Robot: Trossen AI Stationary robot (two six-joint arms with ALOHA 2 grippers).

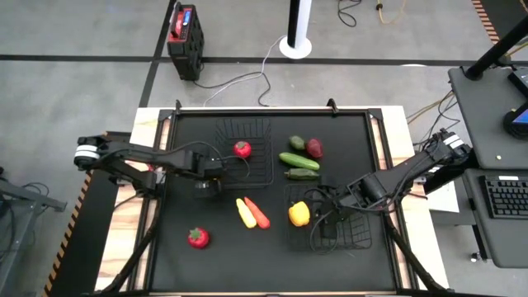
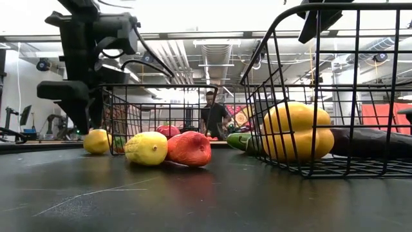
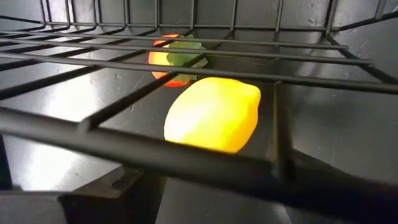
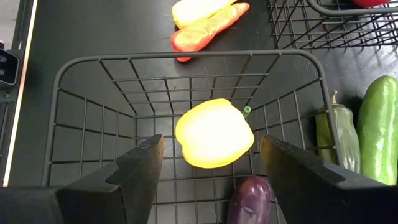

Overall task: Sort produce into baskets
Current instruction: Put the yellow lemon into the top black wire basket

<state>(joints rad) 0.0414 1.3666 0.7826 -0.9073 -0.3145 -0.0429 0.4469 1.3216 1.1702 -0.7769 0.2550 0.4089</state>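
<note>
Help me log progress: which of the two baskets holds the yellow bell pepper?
The basket under the right gripper holds the yellow bell pepper; the other basket, by the left arm, holds a red piece.

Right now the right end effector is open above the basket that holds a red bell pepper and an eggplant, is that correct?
Not quite: the pepper is yellow, as the right wrist view shows. The right end effector is indeed open above the basket, with the eggplant inside.
</note>
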